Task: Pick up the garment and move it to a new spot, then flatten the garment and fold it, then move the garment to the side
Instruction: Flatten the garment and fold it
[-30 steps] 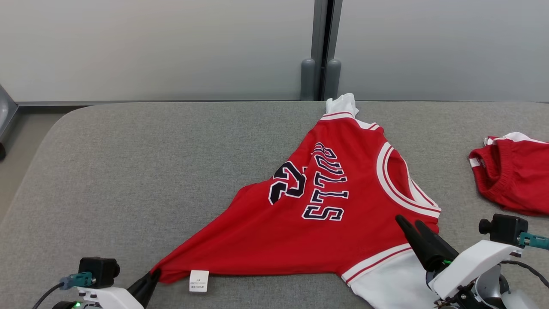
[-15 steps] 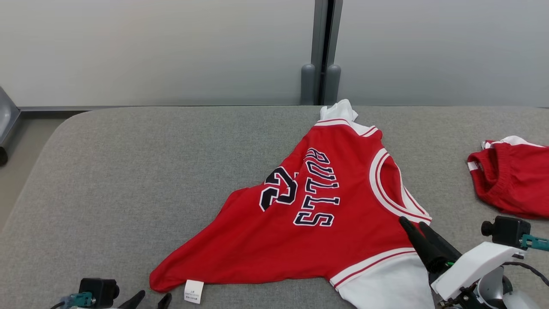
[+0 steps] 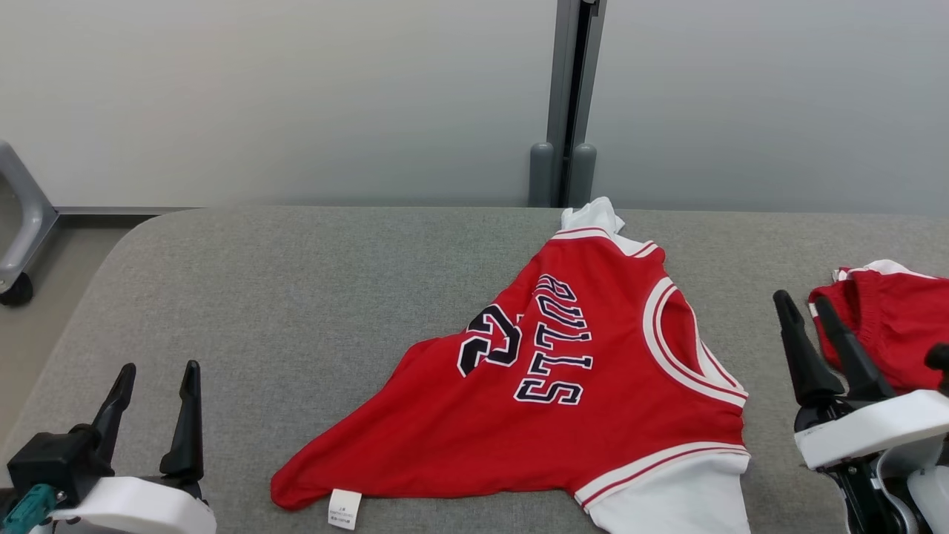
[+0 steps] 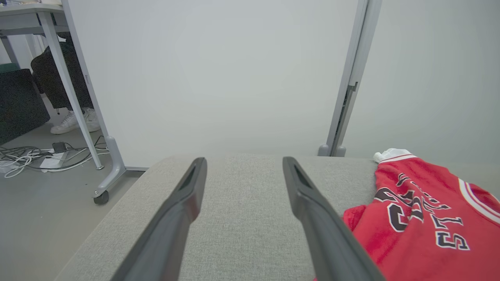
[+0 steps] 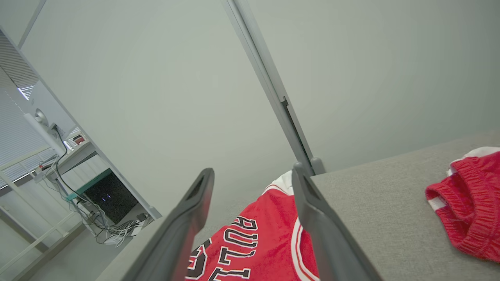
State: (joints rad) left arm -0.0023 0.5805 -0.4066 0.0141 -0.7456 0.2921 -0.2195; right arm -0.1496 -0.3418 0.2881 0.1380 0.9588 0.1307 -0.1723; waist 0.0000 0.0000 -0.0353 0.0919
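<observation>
Two grippers, both spread wide and holding nothing. Left gripper low at the near left, over bare grey padded surface, clear of the cloth. Right gripper at the right, between the garment and a small red-and-white bundle, seemingly touching neither. Garment lying rumpled centre-right on the surface, "BULLS 23" turned sideways, white tag at its near hem. Behind, pale wall panels and a grey post; off left, a panel foot on a caster and floor cables.
</observation>
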